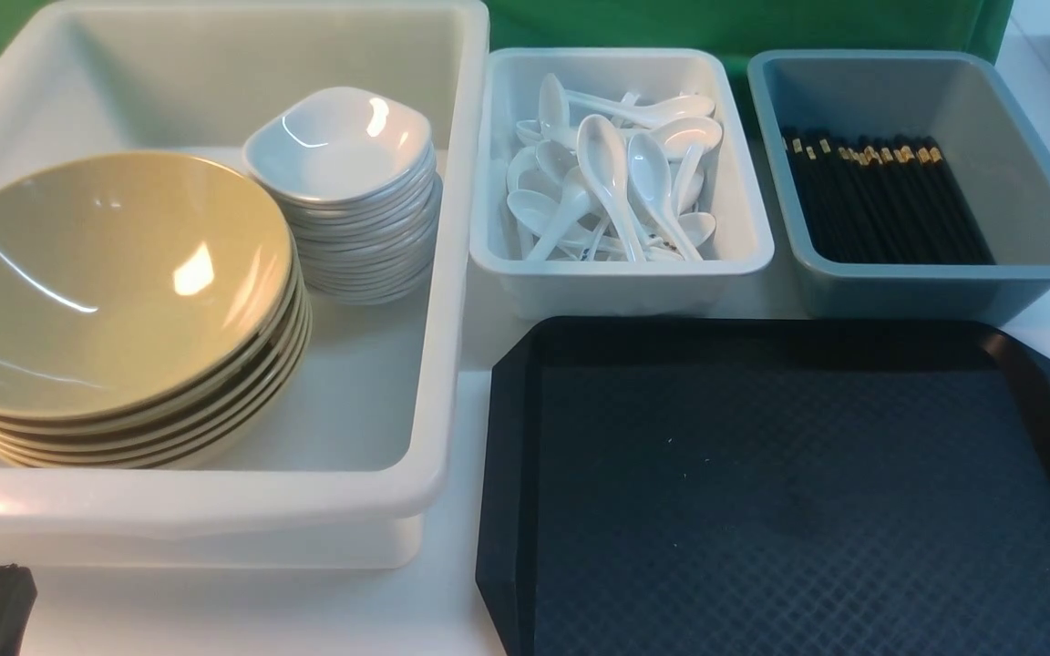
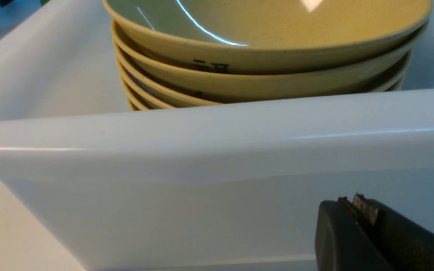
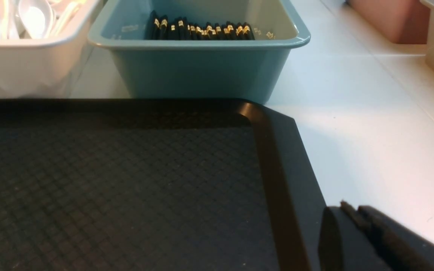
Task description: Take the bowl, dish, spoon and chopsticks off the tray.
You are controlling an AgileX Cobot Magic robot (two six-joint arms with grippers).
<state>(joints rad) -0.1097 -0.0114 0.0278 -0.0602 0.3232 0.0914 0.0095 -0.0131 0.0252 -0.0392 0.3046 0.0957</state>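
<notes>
My left hand [image 2: 356, 210] hangs just outside the near wall of the big white plastic tub [image 1: 215, 510], left of the large black diamond-textured plastic tray [image 1: 525, 547], its fingers pressed together with nothing between them. Inside that tub the wide olive-yellow glossy bowl [image 1: 106, 273] tops a stack of matching bowls, and just beyond it the small white rounded-square sauce dish [image 1: 338, 146] crowns its own pile. Past the tray's far edge, toward its left end, the smaller white bin [image 1: 621, 273] holds a heap of glossy white soup spoons [image 1: 612, 182]; I cannot pick out which spoon came off the tray. Past the far right end, the grey-blue bin [image 1: 935, 282] holds a row of long black chopsticks with gold bands [image 1: 880, 205]. The tray itself lies bare on the white counter [image 3: 371, 131]. My right hand [image 3: 352, 216] hovers low over the tray's right rim, fingers nearly touching, gripping nothing. I judge the clearing done: all four kinds of ware sit in their bins, and nothing is left to lift
</notes>
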